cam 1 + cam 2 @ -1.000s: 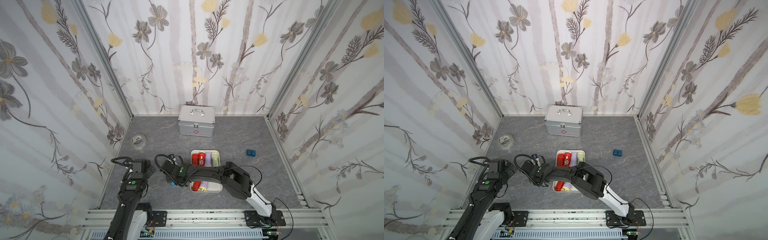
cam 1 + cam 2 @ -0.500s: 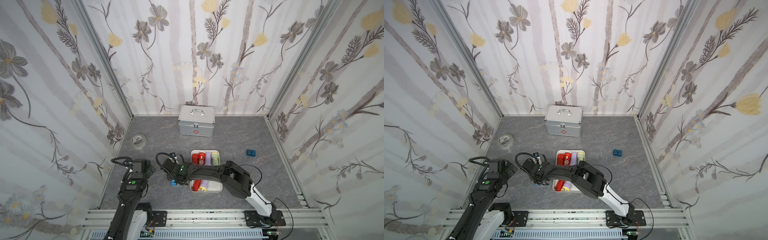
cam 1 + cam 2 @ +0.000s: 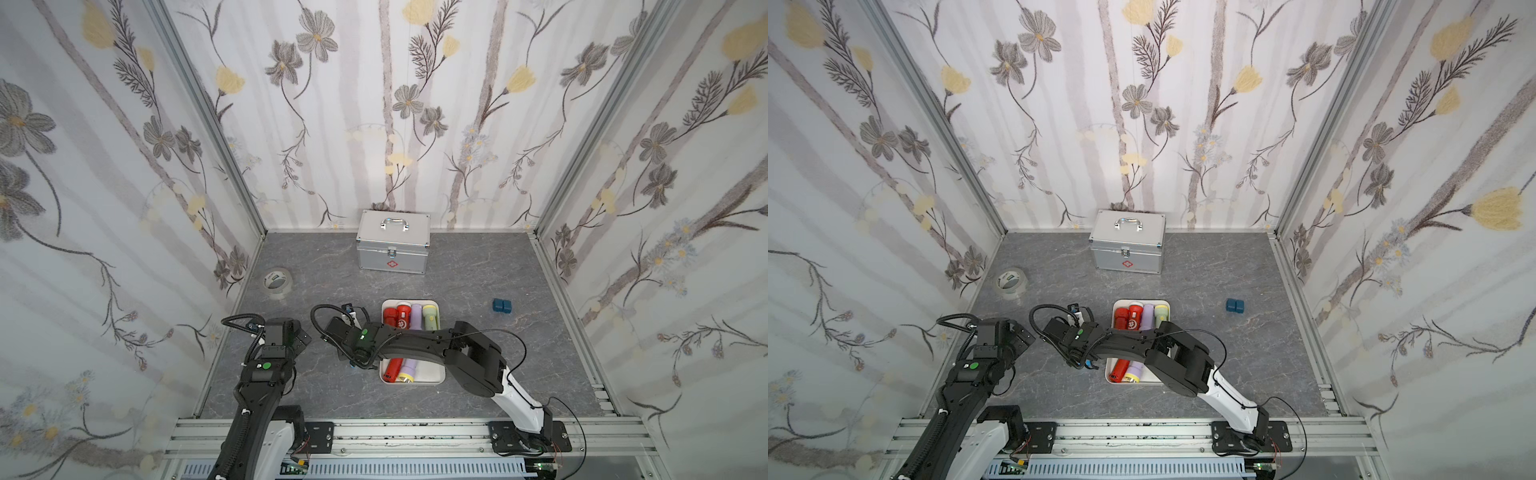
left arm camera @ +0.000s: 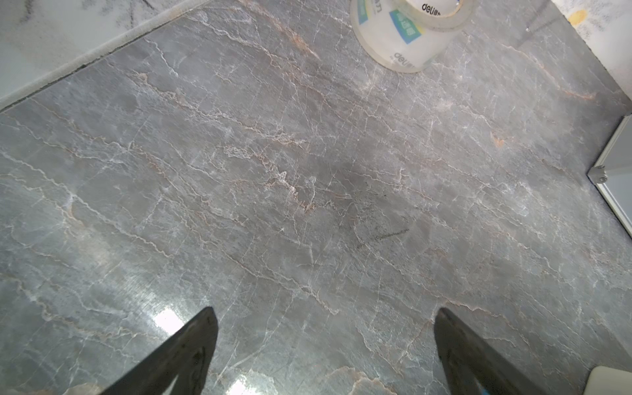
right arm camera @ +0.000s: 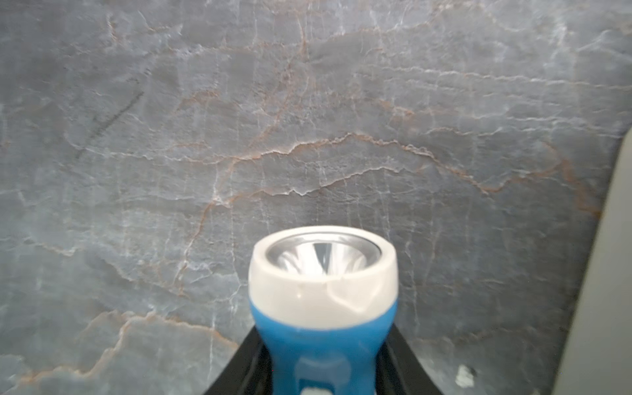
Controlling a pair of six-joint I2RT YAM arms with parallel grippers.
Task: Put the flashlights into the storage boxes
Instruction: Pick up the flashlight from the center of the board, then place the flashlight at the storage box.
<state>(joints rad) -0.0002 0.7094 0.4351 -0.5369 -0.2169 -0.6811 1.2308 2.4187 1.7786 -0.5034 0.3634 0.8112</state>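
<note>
In the right wrist view my right gripper point(image 5: 325, 345) is shut on a blue flashlight point(image 5: 323, 307) with a white head, its black fingers point(image 5: 251, 359) on both sides of the body. In both top views this gripper point(image 3: 353, 363) point(image 3: 1087, 365) hangs low just left of the white storage box point(image 3: 430, 377) point(image 3: 1142, 301). Inside the box lie red point(image 3: 390, 318), lilac point(image 3: 416, 318) and pale green point(image 3: 431, 318) flashlights at the far end. At its near end lie a red one point(image 3: 392, 369) and a lilac one point(image 3: 408, 370). My left gripper point(image 4: 325, 311) point(image 3: 301, 336) is open over bare floor.
A silver case point(image 3: 393, 247) with a red cross stands at the back wall. A roll of clear tape point(image 3: 277, 282) point(image 4: 410, 30) lies at the left wall. Two dark blue blocks point(image 3: 502, 305) sit to the right of the box. My right arm stretches across the box's middle.
My right wrist has shifted slightly beside the box's left edge. The left arm has not moved.
</note>
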